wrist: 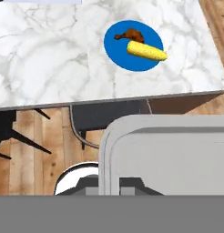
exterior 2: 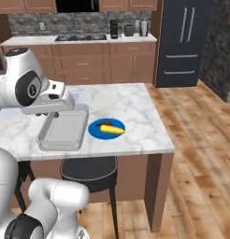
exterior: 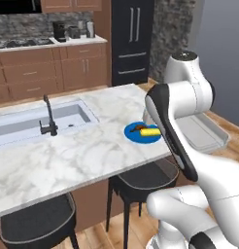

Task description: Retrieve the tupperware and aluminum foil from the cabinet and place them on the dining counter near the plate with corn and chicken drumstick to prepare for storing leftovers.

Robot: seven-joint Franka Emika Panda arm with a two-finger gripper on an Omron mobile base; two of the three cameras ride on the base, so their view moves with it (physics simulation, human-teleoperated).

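Holding the tupperware [exterior 2: 63, 128] clamped in the gripper [wrist: 114, 184] above the near edge of the dining counter [exterior 2: 131, 105], just beside the plate [exterior 2: 106, 128] carrying the corn [exterior 2: 111, 129] and chicken drumstick [wrist: 129, 34], tray level and partly overhanging a stool [exterior 2: 89, 169].

Both base views look forward and down over the arm at the worktop [exterior: 68, 155], one from behind on its left, one from its right. They share the blue plate [exterior 2: 96, 128] and the far kitchen wall. The hand view looks down close over the tupperware [wrist: 168, 154] toward the same plate.
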